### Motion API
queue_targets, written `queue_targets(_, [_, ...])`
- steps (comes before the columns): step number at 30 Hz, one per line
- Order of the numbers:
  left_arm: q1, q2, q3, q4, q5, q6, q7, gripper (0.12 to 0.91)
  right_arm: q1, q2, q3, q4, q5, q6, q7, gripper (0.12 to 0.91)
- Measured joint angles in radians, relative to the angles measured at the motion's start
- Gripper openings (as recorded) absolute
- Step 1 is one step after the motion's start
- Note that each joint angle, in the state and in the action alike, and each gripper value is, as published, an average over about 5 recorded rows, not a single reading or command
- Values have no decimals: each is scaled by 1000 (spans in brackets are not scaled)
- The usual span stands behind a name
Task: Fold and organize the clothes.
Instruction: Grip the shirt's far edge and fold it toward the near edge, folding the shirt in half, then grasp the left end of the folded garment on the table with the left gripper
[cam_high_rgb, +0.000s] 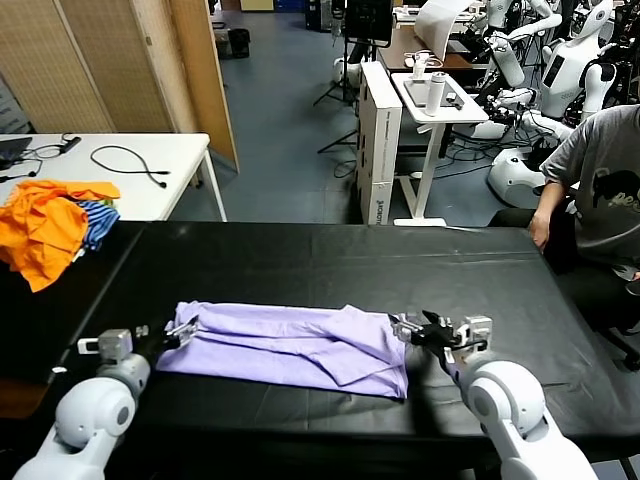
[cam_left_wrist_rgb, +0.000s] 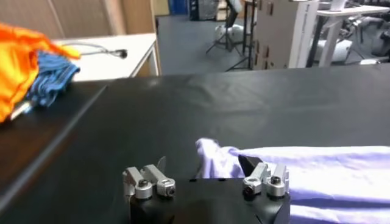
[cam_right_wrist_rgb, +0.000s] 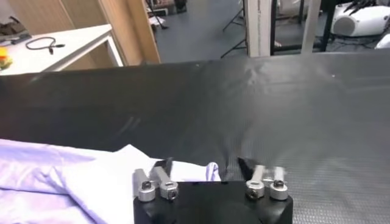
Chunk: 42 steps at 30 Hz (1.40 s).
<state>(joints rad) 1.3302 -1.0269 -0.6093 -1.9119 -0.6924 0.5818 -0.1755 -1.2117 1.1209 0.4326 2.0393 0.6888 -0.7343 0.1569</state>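
Note:
The clothes are one pale lavender T-shirt (cam_high_rgb: 290, 345), folded into a long band across the near part of the black table (cam_high_rgb: 330, 260). My left gripper (cam_high_rgb: 185, 328) is at the band's left end and my right gripper (cam_high_rgb: 405, 328) at its right end. In the left wrist view the left gripper (cam_left_wrist_rgb: 204, 164) is open, and a crumpled edge of the shirt (cam_left_wrist_rgb: 329, 167) lies loose between its spread fingers. The right wrist view shows the right gripper (cam_right_wrist_rgb: 206, 165) open too, a corner of the shirt (cam_right_wrist_rgb: 91, 182) lying between its fingers, unpinched.
A heap of orange and blue-striped garments (cam_high_rgb: 50, 225) lies at the table's far left corner. Behind it stands a white table (cam_high_rgb: 150, 190) with a black cable. A seated person (cam_high_rgb: 600, 190) is beyond the table's far right corner.

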Motion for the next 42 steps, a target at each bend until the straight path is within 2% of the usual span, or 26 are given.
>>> queue_targets(9, [23,-22,-42,20,-106,9,-14,907,-17,-2,12,25,4,-2,0,907])
queue_targets(16, [37,-43,-71,27,-192,12,-9,907,-18,-1,12,25,4,-2,0,907])
queue_targets(24, [48,-66,-76,30,-182,9,-3,906,-18,-1,14,24,3,-2,0,907])
queue_targets(27, [51,-72,-76,31,-173,5,-1,869,-18,-1,14,23,3,-2,0,907])
queue_targets(31, [59,-78,-76,33,-158,-3,3,676,-18,0,13,20,1,-2,0,907])
queue_targets(35, [71,-83,-75,29,-131,-10,14,413,-15,1,10,16,1,-2,0,907])
queue_targets(38, [77,-85,-73,22,-113,-14,16,252,-12,2,8,13,0,-2,0,907])
queue_targets(39, [78,-85,-72,20,-106,-16,16,218,-11,3,7,11,-1,-2,0,907])
queue_targets(42, [80,-85,-67,13,-79,-20,17,196,-10,6,6,8,-2,0,0,907])
